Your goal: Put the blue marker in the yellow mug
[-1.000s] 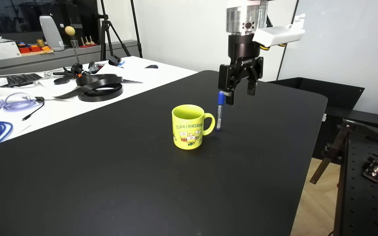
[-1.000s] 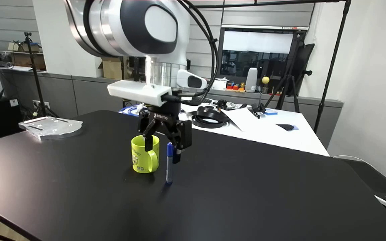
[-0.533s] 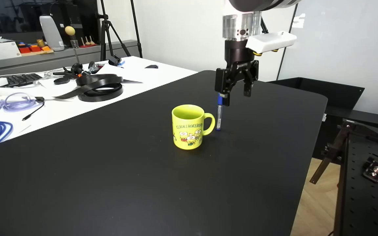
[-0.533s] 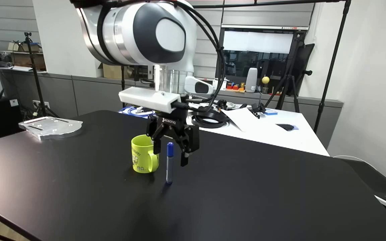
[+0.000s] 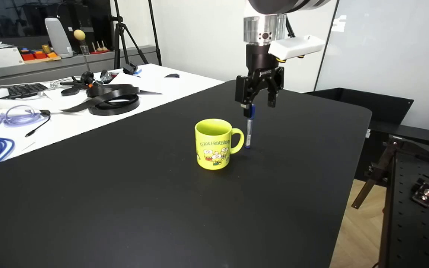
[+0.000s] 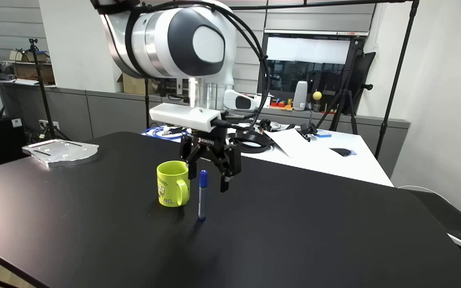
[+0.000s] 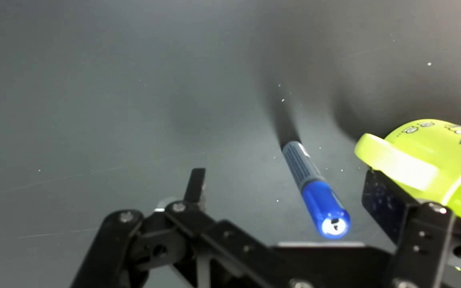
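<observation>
My black table [image 5: 117, 223] fills the lower part of the frame in both exterior views. In an exterior view a white desk [image 6: 346, 164] stretches across the middle right beyond it, the Panda arm [image 6: 194, 40] I operate hangs in from the upper middle, and a silver metal plate [image 6: 62, 151] lies on the table at middle left.

My Robotiq gripper [image 6: 208, 182] points down with its two fingers spread well apart; the wrist view shows them along the bottom of the frame, one left, one right. The yellow mug [image 5: 213, 149], printed with cartoon frogs, stands upright near the center of an exterior view. In the wrist view it is cut off by the right edge, and a finger covers part of it; I can't tell whether the two touch.

The blue marker [image 7: 314, 190] stands on end on the table, cap up, just beside the mug's handle. In the wrist view I see it low and right of center, in the gap between the fingers, with table showing on either side of it.
</observation>
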Robot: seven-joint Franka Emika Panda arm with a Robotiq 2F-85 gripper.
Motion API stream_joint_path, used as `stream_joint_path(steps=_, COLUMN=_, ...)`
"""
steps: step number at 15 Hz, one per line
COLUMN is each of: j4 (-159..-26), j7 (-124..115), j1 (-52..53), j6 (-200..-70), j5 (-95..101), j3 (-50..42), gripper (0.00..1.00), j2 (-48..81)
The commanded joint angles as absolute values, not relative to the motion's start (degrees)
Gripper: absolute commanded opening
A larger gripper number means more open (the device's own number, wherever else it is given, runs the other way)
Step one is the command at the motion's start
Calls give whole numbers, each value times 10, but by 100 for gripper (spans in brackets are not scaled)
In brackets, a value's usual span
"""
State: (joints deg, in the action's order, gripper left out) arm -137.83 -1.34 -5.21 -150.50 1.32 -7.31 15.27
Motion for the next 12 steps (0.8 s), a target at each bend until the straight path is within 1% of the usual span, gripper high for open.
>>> stream_joint_path(steps=1, j4=-1357, j7=-16, j1=-52, j6=-1494, j5=13, j3=-69, gripper=100, j2=165)
stream_joint_path(steps=2, j4=-1356, j7=-15, j1=-53, j6=-1492, j5=11, j3=-68, gripper=75, j2=164)
stream_joint_path(steps=3, j4=-1356, j7=-11, j1=-54, j6=-1490, j5=10, j3=-66, gripper=74, j2=164)
stream_joint_path(steps=6, j4=-1357, j7=-8, j1=-53, j6=-1488, j5=9, j3=-63, gripper=51, j2=162)
stream_joint_path(steps=11, j4=-1355, j7=-7, j1=-54, j6=-1486, j5=8, j3=-59, gripper=19, j2=160)
stream_joint_path(steps=12, j4=-1355, j7=-5, j1=-54, j6=-1484, j5=5, j3=-58, gripper=11, j2=158)
